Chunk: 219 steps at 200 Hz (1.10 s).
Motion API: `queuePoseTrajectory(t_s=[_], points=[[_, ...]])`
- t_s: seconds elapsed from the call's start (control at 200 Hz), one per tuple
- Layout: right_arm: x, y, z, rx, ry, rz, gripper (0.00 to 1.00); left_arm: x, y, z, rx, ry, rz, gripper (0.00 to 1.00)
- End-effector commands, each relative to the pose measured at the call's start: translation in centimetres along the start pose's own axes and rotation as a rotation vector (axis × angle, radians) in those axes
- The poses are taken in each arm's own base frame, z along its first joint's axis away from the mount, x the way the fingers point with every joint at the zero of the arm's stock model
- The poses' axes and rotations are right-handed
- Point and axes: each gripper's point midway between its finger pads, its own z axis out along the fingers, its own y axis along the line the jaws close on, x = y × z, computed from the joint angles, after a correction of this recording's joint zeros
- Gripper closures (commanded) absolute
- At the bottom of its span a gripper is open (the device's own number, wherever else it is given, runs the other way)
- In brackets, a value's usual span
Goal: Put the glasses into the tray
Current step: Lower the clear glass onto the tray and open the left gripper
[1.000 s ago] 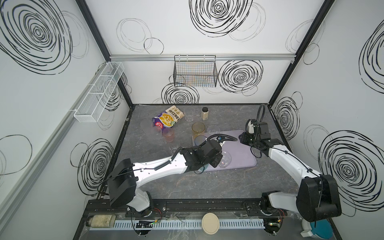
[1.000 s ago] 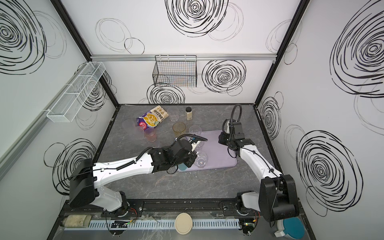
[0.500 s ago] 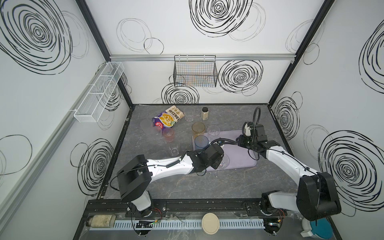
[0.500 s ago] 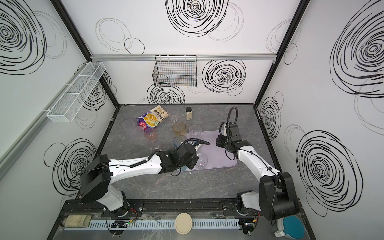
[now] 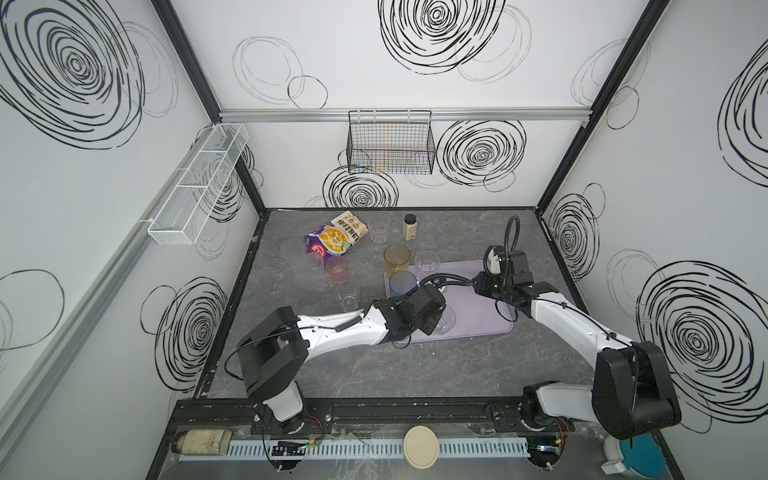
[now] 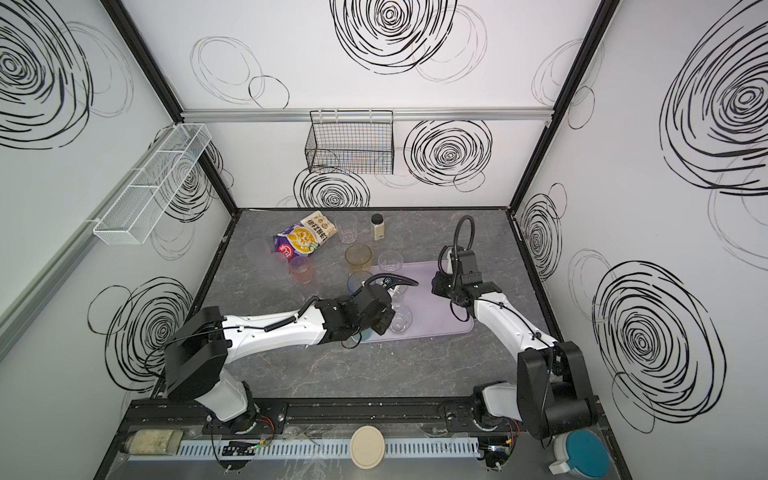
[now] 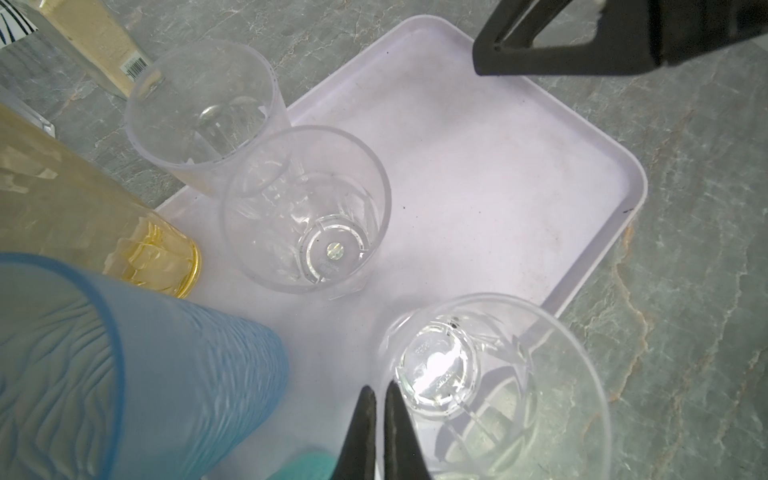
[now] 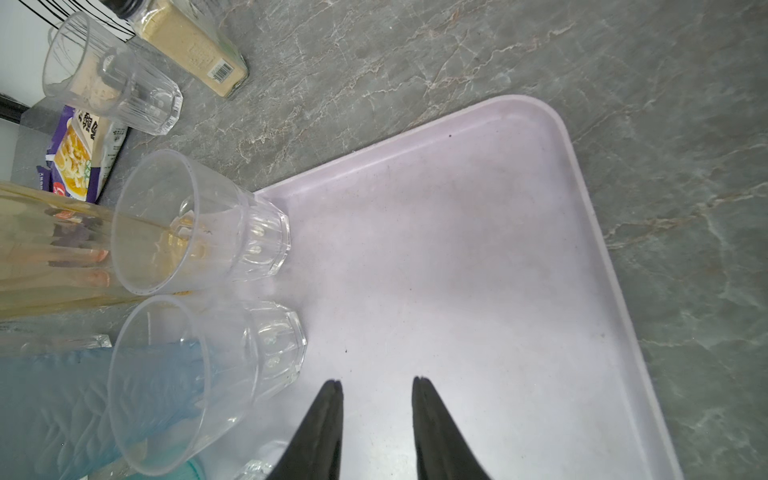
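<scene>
Our left gripper (image 7: 379,399) was closed, seemingly pinching the rim of a short clear faceted tumbler (image 7: 498,374) standing in the flat pale lavender plastic tray (image 7: 478,166). Our right gripper (image 8: 377,386) hung part-open, empty, above it.

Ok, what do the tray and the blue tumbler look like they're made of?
Tray: probably plastic, matte pale lavender, with moulded rounded corners and a low rim. Blue tumbler: translucent with a rippled wall, likely plastic, though tinted glass cannot be ruled out.
</scene>
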Motion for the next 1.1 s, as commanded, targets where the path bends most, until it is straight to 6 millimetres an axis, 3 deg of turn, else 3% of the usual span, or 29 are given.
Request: queuePoseTrajectory(t_s=[0.0,0.51,0.73,0.926,1.091], points=[[0.0,0.2,0.2,-0.001,-0.004,0.001,0.67,-0.7,0.0,0.3,0.003,-0.025,-0.012,0.94],[-0.8,1.4,0.2,-0.016,-0.015,-0.012,0.67,-0.9,-0.7,0.1,0.02,-0.013,-0.012,0.8],[-0.4,2.2,0.5,-0.028,-0.001,-0.027,0.67,-3.0,-0.6,-1.1,0.016,-0.06,-0.02,0.76],[0.1,2.1,0.5,-0.023,0.009,-0.034,0.66,-5.8,-1.2,-3.6,0.045,-0.152,-0.021,0.73],[0.3,2.1,0.5,-0.023,0.013,-0.037,0.66,-8.5,0.9,-6.5,0.007,-0.269,-0.032,0.65]])
